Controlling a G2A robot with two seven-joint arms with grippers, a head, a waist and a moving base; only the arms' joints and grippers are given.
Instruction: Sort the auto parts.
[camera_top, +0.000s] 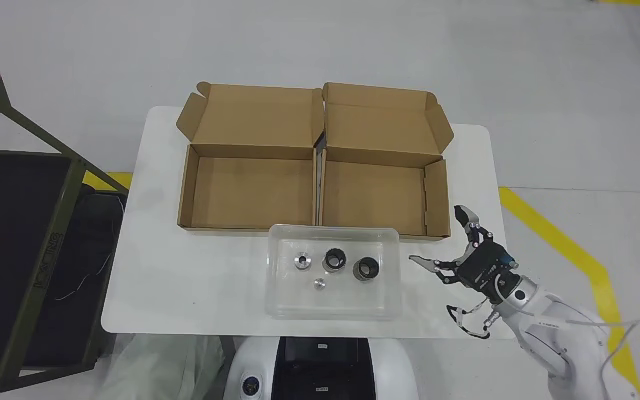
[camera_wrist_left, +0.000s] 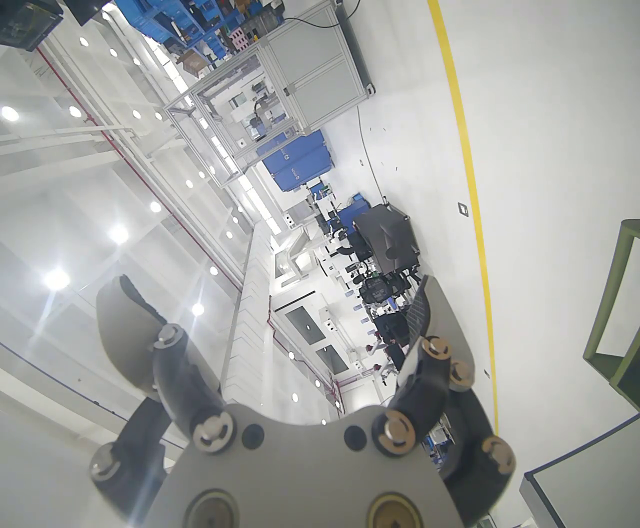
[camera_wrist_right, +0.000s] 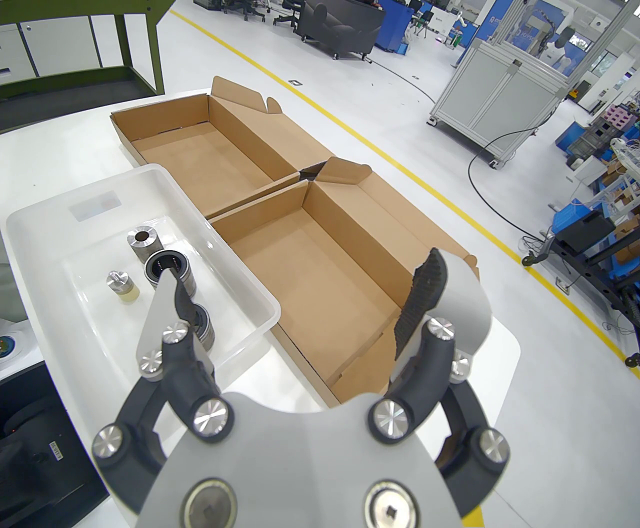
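Note:
A clear plastic tray (camera_top: 285, 300) (camera_wrist_right: 225, 240) sits at the table's front middle. It holds a steel bushing (camera_top: 301, 263) (camera_wrist_right: 142, 242), two black bearings (camera_top: 334, 260) (camera_top: 368, 268) and a small stepped metal part (camera_top: 320, 283) (camera_wrist_right: 120, 287). In the right wrist view one bearing (camera_wrist_right: 167, 267) stands upright and the other (camera_wrist_right: 202, 325) is partly behind a finger. My right gripper (camera_top: 438, 240) (camera_wrist_right: 300, 270) is open and holds nothing, just right of the tray near the right box's front corner. My left gripper (camera_wrist_left: 272, 287) is open and holds nothing, pointing out into the room.
Two open cardboard boxes stand side by side behind the tray, left box (camera_top: 250, 190) (camera_wrist_right: 200, 150) and right box (camera_top: 375, 195) (camera_wrist_right: 320, 265), both with bare floors. The white table (camera_top: 200, 290) has free room left of the tray. A dark cart (camera_top: 40, 250) stands beyond the left edge.

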